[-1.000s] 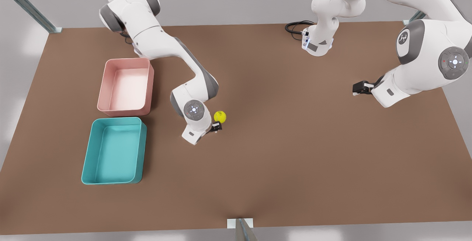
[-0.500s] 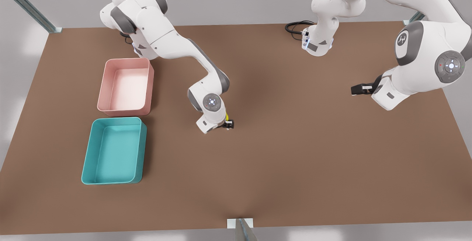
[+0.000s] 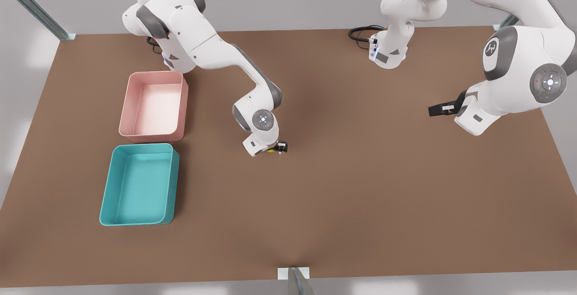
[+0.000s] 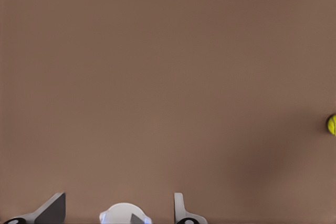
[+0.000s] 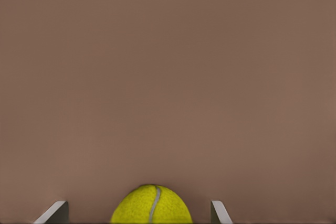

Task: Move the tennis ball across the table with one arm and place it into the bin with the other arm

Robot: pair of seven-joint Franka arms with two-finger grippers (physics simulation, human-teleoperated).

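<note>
While the right gripper (image 3: 278,147) sat low over the tennis ball (image 5: 151,205) with both fingers spread either side and not yet clamped, I'd have centred it before squeezing, the left gripper (image 3: 436,110) waiting open far across the table (image 3: 360,205).

1. Both arms (image 3: 212,56) are glossy white shells with dark grey bands at the joints.
2. Round grey caps (image 3: 548,83) on the joints, each with a tiny glowing white-blue light.
3. Small black grippers with pale grey fingertips (image 5: 219,213).
4. Black cable (image 3: 360,32) looped by one base.
</note>
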